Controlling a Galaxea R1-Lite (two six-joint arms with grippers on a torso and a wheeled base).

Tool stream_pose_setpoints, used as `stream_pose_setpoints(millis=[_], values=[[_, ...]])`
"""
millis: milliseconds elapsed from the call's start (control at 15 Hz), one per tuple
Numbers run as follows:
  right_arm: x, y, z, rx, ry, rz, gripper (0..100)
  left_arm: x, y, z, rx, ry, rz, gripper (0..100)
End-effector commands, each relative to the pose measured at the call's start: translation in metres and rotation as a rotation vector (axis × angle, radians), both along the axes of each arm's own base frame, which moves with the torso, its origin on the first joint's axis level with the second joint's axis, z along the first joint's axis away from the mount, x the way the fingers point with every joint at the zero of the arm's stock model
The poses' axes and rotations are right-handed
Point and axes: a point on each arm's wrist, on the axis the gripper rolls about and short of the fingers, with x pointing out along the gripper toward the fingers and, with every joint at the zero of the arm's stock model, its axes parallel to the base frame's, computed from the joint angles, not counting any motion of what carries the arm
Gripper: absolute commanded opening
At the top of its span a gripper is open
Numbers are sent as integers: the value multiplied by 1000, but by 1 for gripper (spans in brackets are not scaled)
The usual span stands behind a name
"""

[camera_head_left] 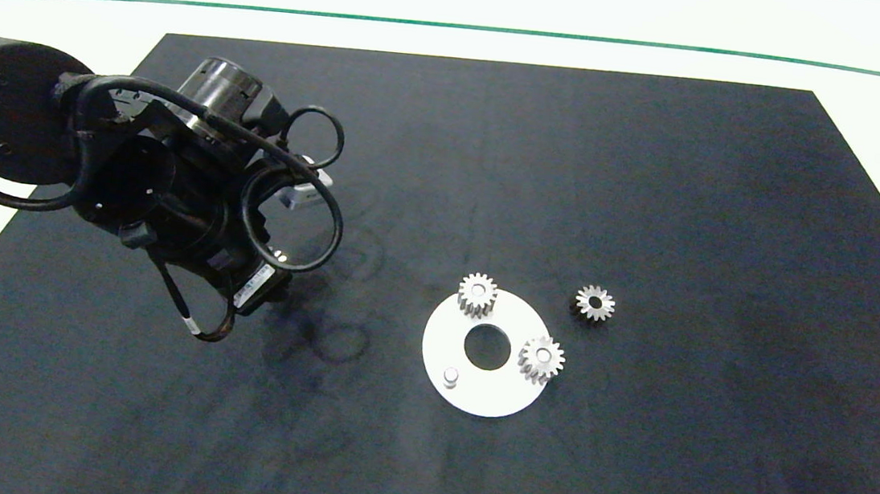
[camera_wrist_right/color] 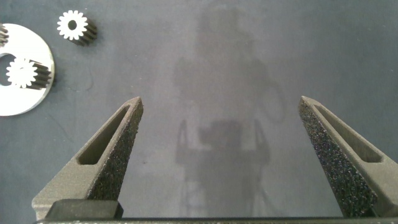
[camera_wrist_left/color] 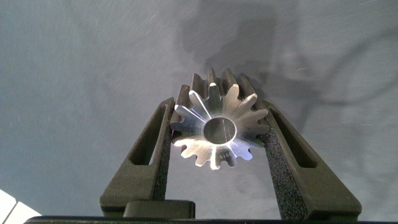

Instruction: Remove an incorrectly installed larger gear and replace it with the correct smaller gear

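My left gripper (camera_wrist_left/color: 217, 107) is shut on the larger gear (camera_wrist_left/color: 217, 130). Its shiny star-like face and central bore show between the two fingers, over the dark mat. In the head view the left arm (camera_head_left: 172, 173) hangs over the mat's left part and hides that gear. The smaller gear (camera_head_left: 594, 303) (camera_wrist_right/color: 74, 26) lies on the mat just right of the white round plate (camera_head_left: 490, 393). My right gripper (camera_wrist_right/color: 221, 99) is open over bare mat with nothing between its fingers, and it is outside the head view.
The plate (camera_wrist_right/color: 25, 102) carries two duller gears, one at its far edge (camera_head_left: 477, 293) and one at its right edge (camera_head_left: 542, 359) (camera_wrist_right/color: 25, 71). A bare peg (camera_head_left: 450, 375) stands at its near left. A black mat (camera_head_left: 656, 179) covers the white table.
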Motion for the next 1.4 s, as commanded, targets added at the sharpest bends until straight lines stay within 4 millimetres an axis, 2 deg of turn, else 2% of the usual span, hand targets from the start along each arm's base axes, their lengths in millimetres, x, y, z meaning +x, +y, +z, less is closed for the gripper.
stream_pose_setpoints(millis=[67,533,600,867,1067,1267,1400], values=[[0,0,0,0,1,0,100,7,6,-10,8,38,21,34],[-1,0,-2,2,5,-5,100,7,6,-19,-2,53,11,34],[-1,-1,-2,0,4,-11,100,8,6,-22,-6,41,15,100],[-1,-1,-5,1,13,-11,100,4,8,-22,-6,46,14,100],[-1,-1,-6,1,19,-11,100,-4,13,-12,-19,17,17,100],[5,0,-3,-7,25,2,100,-32,20,16,-50,-65,4,100],[18,-1,4,-15,39,8,100,-57,25,34,-68,-104,-19,100]])
